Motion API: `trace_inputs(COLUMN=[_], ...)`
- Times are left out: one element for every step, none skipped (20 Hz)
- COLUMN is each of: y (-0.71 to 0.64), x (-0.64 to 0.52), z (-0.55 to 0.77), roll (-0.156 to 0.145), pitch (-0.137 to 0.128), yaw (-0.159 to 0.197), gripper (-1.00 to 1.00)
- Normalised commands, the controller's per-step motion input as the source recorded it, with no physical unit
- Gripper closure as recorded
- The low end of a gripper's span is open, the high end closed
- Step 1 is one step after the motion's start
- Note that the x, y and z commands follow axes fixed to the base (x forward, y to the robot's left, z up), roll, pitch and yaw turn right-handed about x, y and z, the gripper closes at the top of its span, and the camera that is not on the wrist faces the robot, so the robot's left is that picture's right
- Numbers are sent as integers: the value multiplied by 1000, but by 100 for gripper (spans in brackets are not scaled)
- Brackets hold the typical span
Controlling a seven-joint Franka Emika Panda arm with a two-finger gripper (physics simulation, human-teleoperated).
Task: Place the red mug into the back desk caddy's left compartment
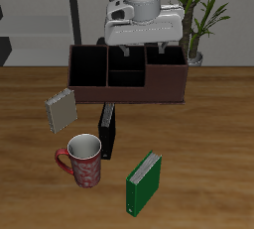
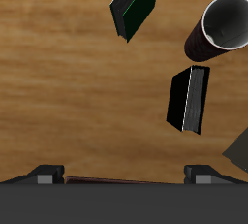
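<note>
The red mug [image 1: 81, 164] stands upright on the table near the front edge, handle pointing away from the black book; the wrist view shows its light grey inside [image 2: 221, 29]. The back desk caddy [image 1: 127, 86] is a long dark brown box at the table's back. Its left compartment [image 1: 87, 67] is empty and black-lined. My gripper [image 1: 141, 51] hangs open and empty above the caddy's middle bays, far from the mug. In the wrist view my gripper [image 2: 124, 176] holds nothing between its spread fingertips [image 2: 46, 175].
A black book [image 1: 107, 131] stands between the caddy and the mug, also in the wrist view [image 2: 189, 100]. A green book [image 1: 144, 181] stands near the front edge. A grey notebook [image 1: 61, 109] leans beside the caddy's end. A potted plant [image 1: 198, 15] is behind the caddy.
</note>
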Motion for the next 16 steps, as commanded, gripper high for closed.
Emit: trace_inputs(y=[-123, -563, -88, 97, -439, -248, -391, -284, -269, 0, -768, -342, 110, -598, -39, -729], x=[372, 373, 413, -14, 495, 465, 484, 387, 465, 0, 941, 562, -42, 547, 411, 472], z=[226, 245, 187, -17, 138, 117, 141, 144, 103, 0, 251, 11, 20, 115, -11, 25], roll=[27, -270, 3, 0, -113, -74, -11, -56, 11, 0, -99, 47, 0, -150, 150, -142], pitch=[-83, -72, -34, 0, -10, -17, 16, -75, -14, 0, -62, 45, 0, -61, -50, -32], yaw=[76, -95, -19, 0, 47, -33, -13, -3, 17, 0, 41, 18, 0, -88, 180, 35], gripper=[-100, -100, -100, -100, -100, -100, -100, -100, -100, -100, -100, -100, -100, -100, -100, -100])
